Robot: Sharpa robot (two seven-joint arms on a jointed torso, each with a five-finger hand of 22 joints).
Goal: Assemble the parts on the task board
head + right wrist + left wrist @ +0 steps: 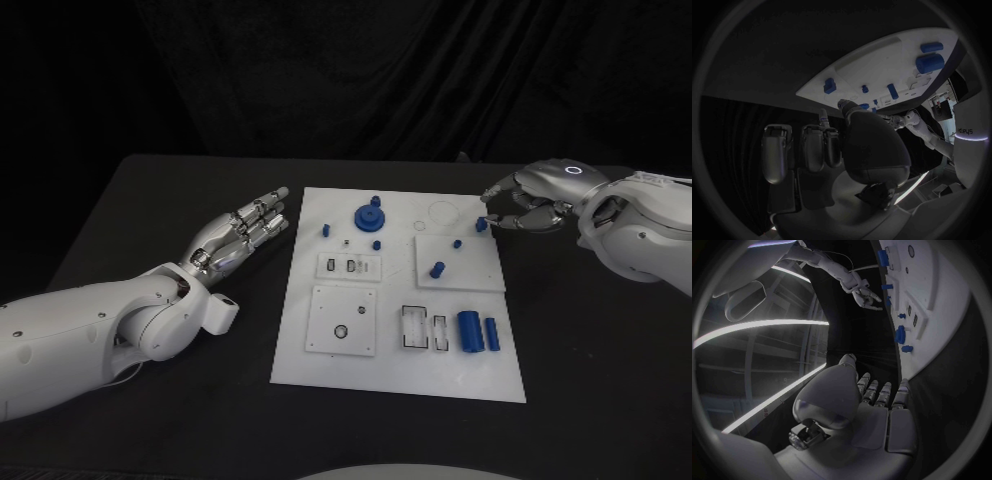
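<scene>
A: Which robot hand is nearer the small blue peg [482, 223]?
B: The right robot hand [522, 212], fingertips just beside it at the white board's [400, 375] far right edge. The left robot hand [245, 232] hovers, empty, above the tabletop [144, 220].

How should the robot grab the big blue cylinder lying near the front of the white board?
Probably round its middle, coming straight down from above. The big blue cylinder lies flat on the white task board, its long sides facing left and right. A thinner blue cylinder lies close on its right and a slotted plate on its left, so fingers pinching across its curved sides have little room.
</scene>
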